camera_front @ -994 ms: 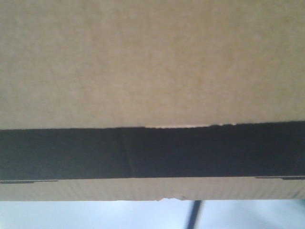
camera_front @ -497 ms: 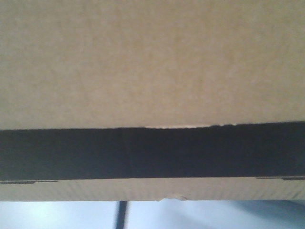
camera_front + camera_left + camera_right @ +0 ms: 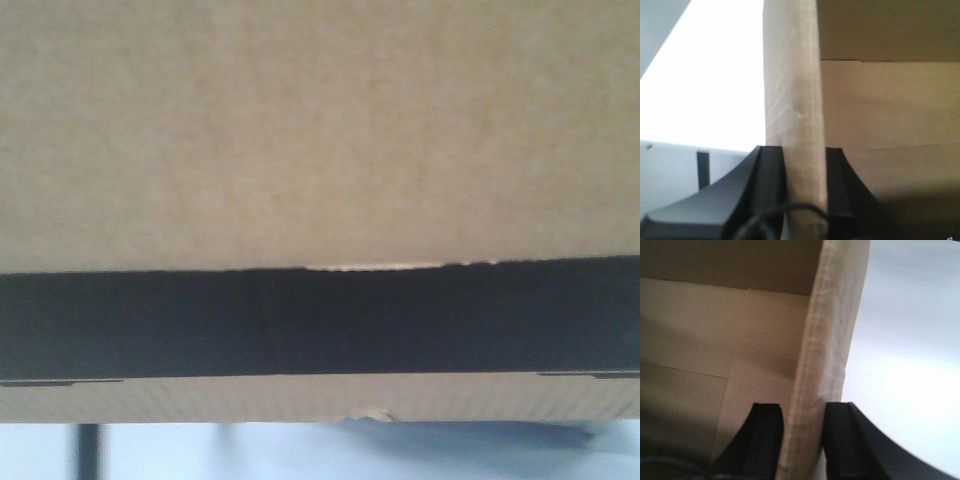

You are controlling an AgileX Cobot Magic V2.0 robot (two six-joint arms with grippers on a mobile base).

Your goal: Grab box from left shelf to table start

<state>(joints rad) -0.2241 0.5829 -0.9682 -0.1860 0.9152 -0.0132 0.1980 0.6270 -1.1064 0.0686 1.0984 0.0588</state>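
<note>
I see the box (image 3: 320,130) filling my front view: plain brown corrugated card, a black band low across it, pale desk (image 3: 250,455) showing beneath. My left fingers (image 3: 771,180) clamp one upright wall, my right fingers (image 3: 765,435) another.

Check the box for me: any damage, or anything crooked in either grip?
Only minor wear: the box has a frayed pale strip on its flap edge and a small torn nick on the lower edge. The left gripper and right gripper each clamp one of its walls.
</note>
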